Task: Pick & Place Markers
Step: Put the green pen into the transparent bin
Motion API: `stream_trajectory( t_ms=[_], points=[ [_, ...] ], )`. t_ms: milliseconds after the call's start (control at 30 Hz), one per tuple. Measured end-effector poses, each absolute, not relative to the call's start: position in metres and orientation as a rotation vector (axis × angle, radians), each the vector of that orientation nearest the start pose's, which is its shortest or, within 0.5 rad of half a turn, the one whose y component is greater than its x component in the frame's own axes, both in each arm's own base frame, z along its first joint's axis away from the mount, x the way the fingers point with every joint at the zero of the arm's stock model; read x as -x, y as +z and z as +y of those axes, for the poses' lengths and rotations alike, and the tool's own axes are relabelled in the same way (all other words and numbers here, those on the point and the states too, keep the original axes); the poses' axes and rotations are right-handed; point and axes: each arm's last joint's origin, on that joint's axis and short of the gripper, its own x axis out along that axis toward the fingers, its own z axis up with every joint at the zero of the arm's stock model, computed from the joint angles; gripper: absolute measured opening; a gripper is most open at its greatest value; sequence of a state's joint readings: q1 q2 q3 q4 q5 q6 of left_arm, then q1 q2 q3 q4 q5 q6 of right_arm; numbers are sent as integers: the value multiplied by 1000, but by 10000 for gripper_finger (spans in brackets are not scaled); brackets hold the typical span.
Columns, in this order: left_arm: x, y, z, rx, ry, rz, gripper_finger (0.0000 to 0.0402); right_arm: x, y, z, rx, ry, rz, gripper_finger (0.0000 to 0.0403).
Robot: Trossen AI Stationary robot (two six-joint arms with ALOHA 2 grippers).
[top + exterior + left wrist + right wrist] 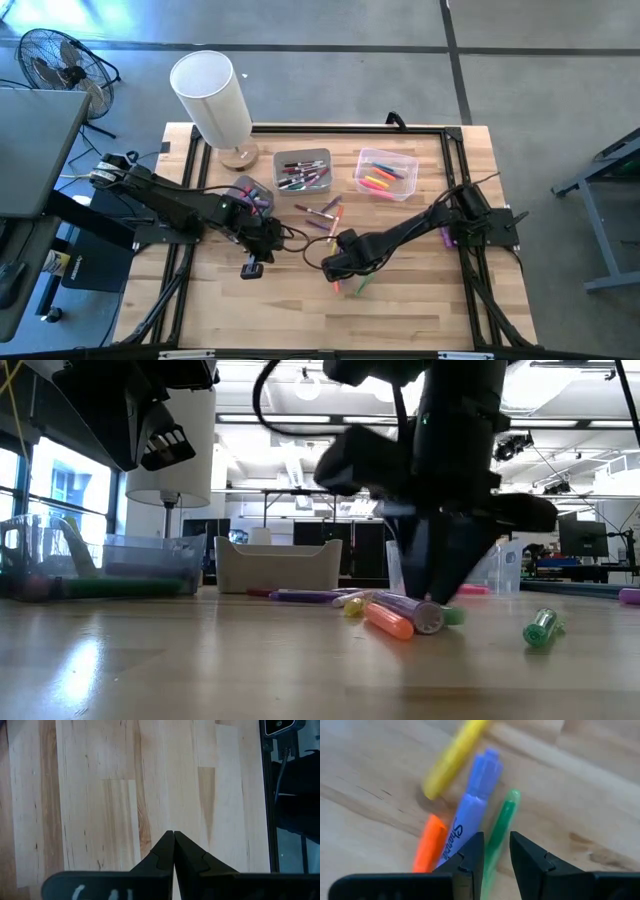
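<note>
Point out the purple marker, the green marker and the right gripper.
purple marker (470,815): right wrist view, middle of its barrel.
green marker (501,827): right wrist view, barrel above the fingers.
right gripper (496,851): right wrist view, gap between fingertips.

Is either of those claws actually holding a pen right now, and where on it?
Not firmly yet: the right gripper straddles the green marker at one end, jaws slightly apart. The left gripper is shut on nothing.

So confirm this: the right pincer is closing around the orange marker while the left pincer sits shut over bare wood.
Not orange: the right pincer straddles the thin green marker, per the right wrist view. The left pincer is indeed shut over bare wood.
</note>
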State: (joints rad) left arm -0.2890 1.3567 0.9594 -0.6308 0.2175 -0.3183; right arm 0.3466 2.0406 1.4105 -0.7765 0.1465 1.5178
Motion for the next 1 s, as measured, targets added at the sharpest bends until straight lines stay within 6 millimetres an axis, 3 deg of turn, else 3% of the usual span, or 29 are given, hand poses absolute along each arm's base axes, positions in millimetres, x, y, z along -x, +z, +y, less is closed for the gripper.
stream_trajectory(
  t_ms=[233, 333, 467, 667, 833, 1000],
  points=[
    [-250, 240, -81, 238, -296, 1098, 0, -368, 128, 130, -893, -869, 1230, 82],
    [-250, 240, -81, 237, -296, 1098, 0, -365, 126, 128, -852, -890, 1253, 72],
    [-250, 240, -81, 225, -303, 1095, 0, -359, 127, 126, -771, -902, 1298, 24],
    [-250, 240, -80, 205, -273, 1088, 0, -352, 128, 117, -655, -920, 1385, 27],
    [-251, 240, -79, 190, -235, 1079, 0, -339, 146, 103, -499, -945, 1420, 24],
    [-253, 240, -75, 216, -174, 1063, 0, -315, 190, 74, -392, -1012, 1402, 24]
  ],
)
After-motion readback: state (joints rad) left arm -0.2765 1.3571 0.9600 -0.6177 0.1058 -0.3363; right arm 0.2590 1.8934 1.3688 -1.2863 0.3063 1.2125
